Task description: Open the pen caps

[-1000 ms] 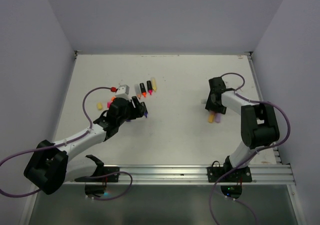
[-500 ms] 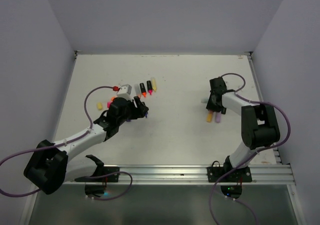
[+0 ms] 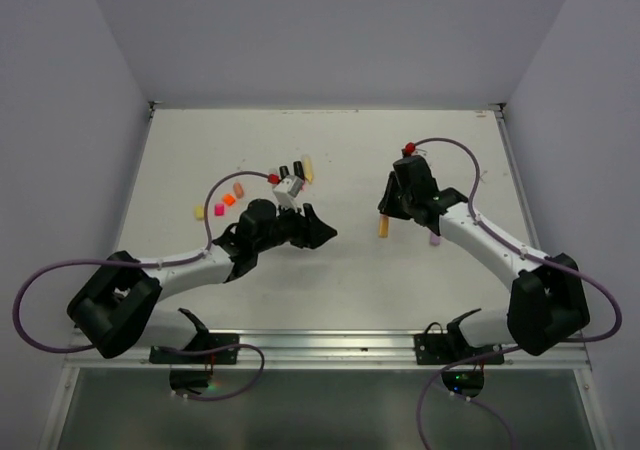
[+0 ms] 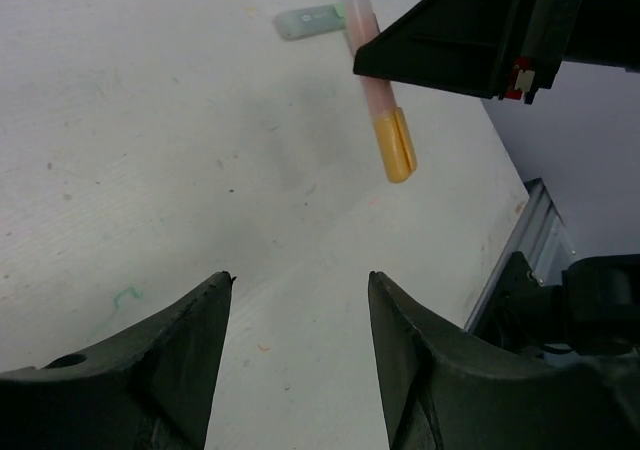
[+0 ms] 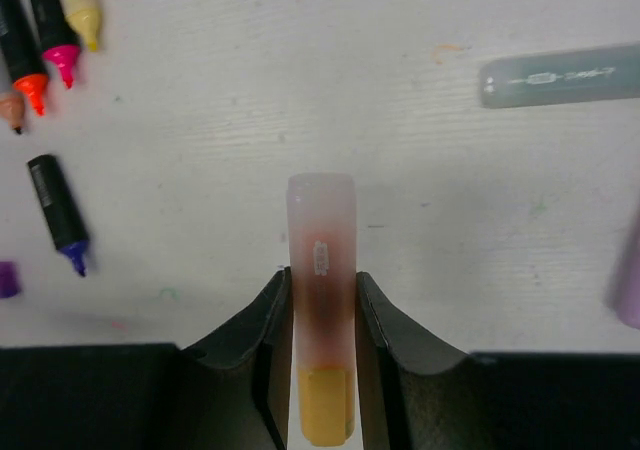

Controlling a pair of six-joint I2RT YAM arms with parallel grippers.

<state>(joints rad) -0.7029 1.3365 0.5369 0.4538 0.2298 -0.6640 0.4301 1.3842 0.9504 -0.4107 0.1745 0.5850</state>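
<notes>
My right gripper (image 5: pixel 322 275) is shut on a pen with a pale pink body (image 5: pixel 321 240) and a yellow-orange cap (image 5: pixel 325 405), and holds it above the table. In the top view this gripper (image 3: pixel 386 213) is right of centre and the cap (image 3: pixel 382 228) points toward me. My left gripper (image 3: pixel 316 233) is open and empty, a short way left of the pen. Its view (image 4: pixel 300 278) shows the cap (image 4: pixel 397 145) ahead. Loose yellow (image 3: pixel 199 211), pink (image 3: pixel 218 210), orange (image 3: pixel 229 199) and peach (image 3: pixel 239 189) caps lie at the left.
Uncapped highlighters (image 3: pixel 297 169) lie behind the left arm; they also show in the right wrist view (image 5: pixel 50 30). A black pen with a purple tip (image 5: pixel 58 213) and a purple cap (image 5: pixel 8 278) lie nearby. A purple pen (image 3: pixel 435 238) and a grey-green pen (image 5: pixel 560 75) lie by the right arm.
My right gripper has lifted the yellow-capped pen from beside the purple pen and carried it left. My left gripper has swung right toward it, open.
</notes>
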